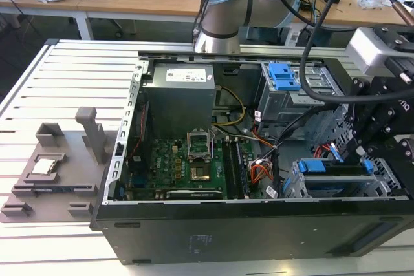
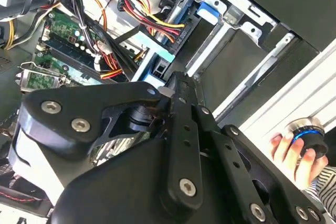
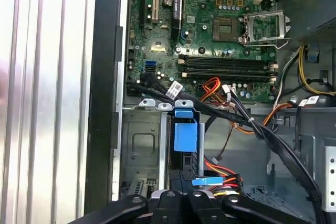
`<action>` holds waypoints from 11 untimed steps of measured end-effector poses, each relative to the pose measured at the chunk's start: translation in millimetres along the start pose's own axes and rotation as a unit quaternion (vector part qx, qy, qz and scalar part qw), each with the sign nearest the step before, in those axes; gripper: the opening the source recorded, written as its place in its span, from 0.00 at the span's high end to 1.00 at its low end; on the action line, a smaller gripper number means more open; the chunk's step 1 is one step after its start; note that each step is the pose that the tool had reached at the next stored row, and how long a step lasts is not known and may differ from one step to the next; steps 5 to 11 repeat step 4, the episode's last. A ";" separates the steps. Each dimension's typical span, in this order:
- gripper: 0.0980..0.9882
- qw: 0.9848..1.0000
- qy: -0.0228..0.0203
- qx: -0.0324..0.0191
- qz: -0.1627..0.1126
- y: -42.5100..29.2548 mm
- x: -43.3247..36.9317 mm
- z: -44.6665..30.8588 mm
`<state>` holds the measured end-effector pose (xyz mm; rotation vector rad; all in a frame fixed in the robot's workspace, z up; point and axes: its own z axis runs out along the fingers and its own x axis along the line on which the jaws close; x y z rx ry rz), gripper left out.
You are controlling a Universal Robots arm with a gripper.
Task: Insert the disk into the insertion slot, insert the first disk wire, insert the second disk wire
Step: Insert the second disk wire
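The disk (image 1: pixel 336 179) lies in the insertion slot (image 1: pixel 291 189), a silver cage at the case's front corner on the exterior view's right. In the first wrist view I see the disk edge-on, its blue caddy tab (image 3: pixel 185 135) beside the slot's sheet-metal wall (image 3: pixel 139 145). My gripper (image 1: pixel 372 150) hangs just above the end of the disk on the exterior view's right. Both wrist views show the gripper (image 3: pixel 184 182) (image 2: pixel 176 80) shut, fingers together, at the disk's near end. Loose coloured wires (image 3: pixel 223 171) with a blue connector (image 3: pixel 205 181) lie right beside it.
The open computer case (image 1: pixel 194 237) holds a motherboard (image 1: pixel 194 166) and power supply (image 1: pixel 181 95). A grey cage with a broad blue latch (image 1: pixel 283 75) stands behind the slot. Black cables (image 3: pixel 236 116) cross above the cage. A person's hand (image 2: pixel 291 153) holds a blue-ringed knob (image 2: pixel 310 135) outside the case.
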<state>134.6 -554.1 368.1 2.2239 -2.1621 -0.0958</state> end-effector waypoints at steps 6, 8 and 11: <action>0.99 1.000 0.000 0.000 0.000 0.0 0.0 -0.1; 0.99 1.000 0.000 0.000 0.000 0.0 0.0 -0.1; 0.99 1.000 0.000 0.000 0.000 0.0 0.0 -0.1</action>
